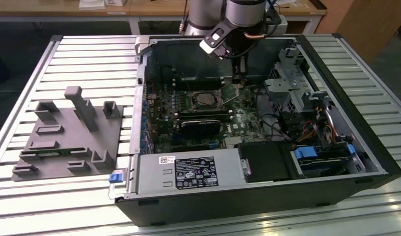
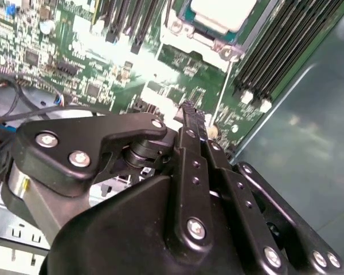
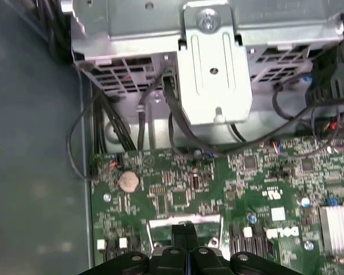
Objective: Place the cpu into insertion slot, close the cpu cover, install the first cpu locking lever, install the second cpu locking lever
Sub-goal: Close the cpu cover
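Observation:
In the exterior view the open computer case lies on a slatted table. The insertion slot is on the green board, and the pale cpu sits in it. The silvery cpu cover lies flat around the chip. A thin wire locking lever slants up from the socket's corner and ends beside my fingertips. My gripper hangs inside the case just past the socket toward the exterior view's right. In both wrist views the gripper has its black fingers pressed together, and nothing shows between them.
A grey fixture block stands on the table at the exterior view's left. Inside the case are a power supply, a metal drive cage with loose cables, black memory slots and a finned heat sink.

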`<state>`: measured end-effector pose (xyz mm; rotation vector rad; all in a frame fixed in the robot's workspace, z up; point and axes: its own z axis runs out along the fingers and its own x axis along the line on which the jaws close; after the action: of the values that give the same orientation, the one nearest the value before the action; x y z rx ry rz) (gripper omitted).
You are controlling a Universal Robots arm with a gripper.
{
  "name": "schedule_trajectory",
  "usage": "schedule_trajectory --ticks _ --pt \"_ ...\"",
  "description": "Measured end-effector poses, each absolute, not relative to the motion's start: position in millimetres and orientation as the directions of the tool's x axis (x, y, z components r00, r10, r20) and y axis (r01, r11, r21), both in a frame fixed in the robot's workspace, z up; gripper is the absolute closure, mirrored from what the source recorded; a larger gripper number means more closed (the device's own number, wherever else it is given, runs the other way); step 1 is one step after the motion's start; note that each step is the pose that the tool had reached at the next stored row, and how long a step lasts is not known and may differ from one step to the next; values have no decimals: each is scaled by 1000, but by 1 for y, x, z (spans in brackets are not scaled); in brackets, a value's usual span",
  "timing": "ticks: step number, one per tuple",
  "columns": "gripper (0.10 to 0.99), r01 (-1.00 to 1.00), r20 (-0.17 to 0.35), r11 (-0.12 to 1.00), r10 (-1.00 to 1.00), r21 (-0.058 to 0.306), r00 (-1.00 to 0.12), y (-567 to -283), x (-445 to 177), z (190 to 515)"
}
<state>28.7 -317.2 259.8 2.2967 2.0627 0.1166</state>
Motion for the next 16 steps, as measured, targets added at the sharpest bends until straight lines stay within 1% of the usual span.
schedule_trajectory --ticks 10,16 --pt "980 991 21 -104 995 88 102 -317 53 257" --pt "980 991 20 -103 995 82 102 -317 55 248"
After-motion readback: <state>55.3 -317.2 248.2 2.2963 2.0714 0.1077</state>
